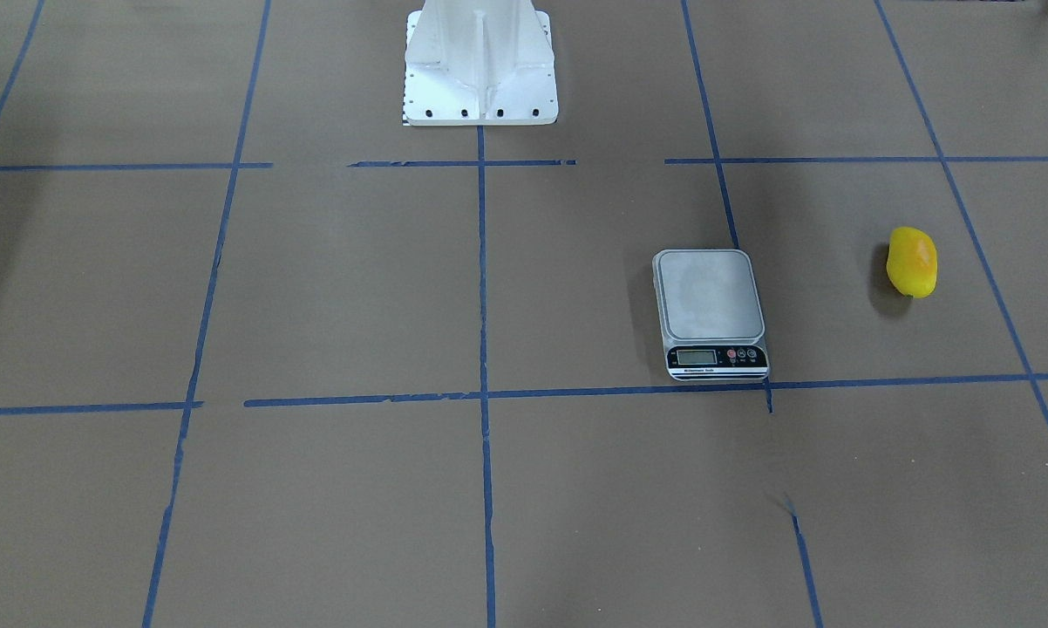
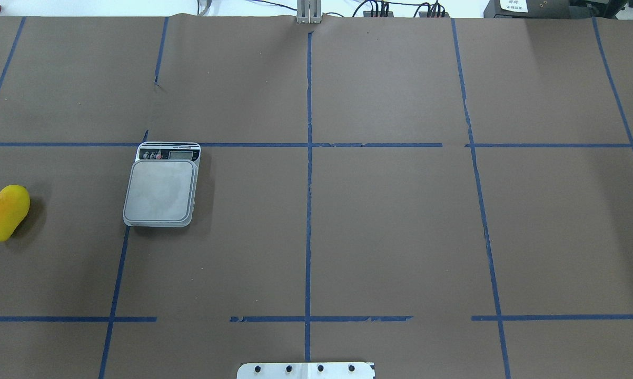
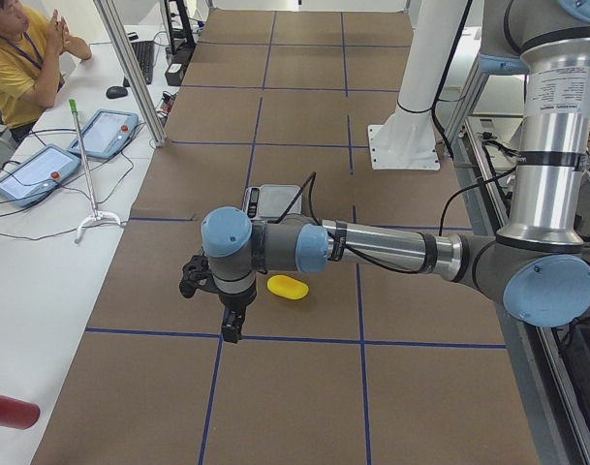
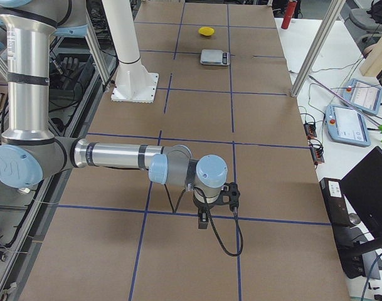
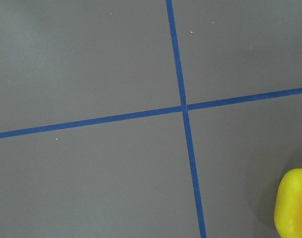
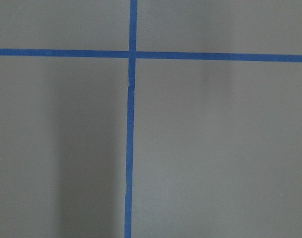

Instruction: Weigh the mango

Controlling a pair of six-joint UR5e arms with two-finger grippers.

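The yellow mango (image 1: pixel 912 262) lies on the brown table, apart from the scale, towards the robot's left end (image 2: pixel 6 212). The grey scale (image 1: pixel 710 301) with its black display strip stands bare beside it (image 2: pixel 161 189). In the exterior left view my left gripper (image 3: pixel 232 329) hangs above the table near the mango (image 3: pixel 288 287); I cannot tell whether it is open or shut. The left wrist view catches the mango's end (image 5: pixel 293 203). In the exterior right view my right gripper (image 4: pixel 203 221) hangs far from the scale (image 4: pixel 215 57); I cannot tell its state.
The robot's white base (image 1: pixel 480 65) stands at the table's edge. Blue tape lines (image 2: pixel 308 210) cross the brown surface. An operator (image 3: pixel 18 48) sits at a side bench with tablets (image 3: pixel 33 170). A red can (image 3: pixel 9 412) lies on that bench.
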